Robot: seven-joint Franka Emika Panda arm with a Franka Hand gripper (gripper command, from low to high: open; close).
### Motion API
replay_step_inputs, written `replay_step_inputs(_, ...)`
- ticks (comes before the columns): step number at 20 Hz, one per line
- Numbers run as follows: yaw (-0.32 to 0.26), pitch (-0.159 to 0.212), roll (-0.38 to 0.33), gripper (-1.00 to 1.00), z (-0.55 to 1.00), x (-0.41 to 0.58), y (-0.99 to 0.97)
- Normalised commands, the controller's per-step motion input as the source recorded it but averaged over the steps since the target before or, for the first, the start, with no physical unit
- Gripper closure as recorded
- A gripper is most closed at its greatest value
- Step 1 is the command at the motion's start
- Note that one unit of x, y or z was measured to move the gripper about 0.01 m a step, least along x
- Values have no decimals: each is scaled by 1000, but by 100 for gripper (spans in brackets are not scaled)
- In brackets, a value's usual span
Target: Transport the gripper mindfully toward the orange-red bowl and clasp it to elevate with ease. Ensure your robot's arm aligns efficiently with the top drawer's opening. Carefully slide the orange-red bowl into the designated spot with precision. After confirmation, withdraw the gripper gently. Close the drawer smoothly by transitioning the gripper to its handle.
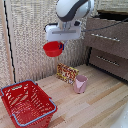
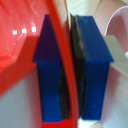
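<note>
Jaws pinch orange-red bowl (image 1: 52,48) rim, high above floor.

Even, bright light with soft shadows on the floor; both views are low-resolution, the wrist view blurred close-up.

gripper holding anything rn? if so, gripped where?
Yes. The gripper holds the orange-red bowl by its rim: in the wrist view the thin wall is pinched between the two blue fingers, lifted clear of the floor.
</note>
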Motion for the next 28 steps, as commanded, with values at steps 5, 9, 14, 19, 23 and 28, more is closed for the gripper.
replay_step_inputs(5,-15,90,-37,100,775,364,-157)
replay_step_inputs(9,-41,106,-19,100,926,289,-189)
replay_step_inputs(14,-41,81,0,100,998,274,-236)
replay_step_inputs(19,-74,41,0,100,1000,262,-316)
replay_step_inputs(23,-178,44,0,100,954,241,-450)
replay_step_inputs(28,-206,53,1,100,619,130,-544)
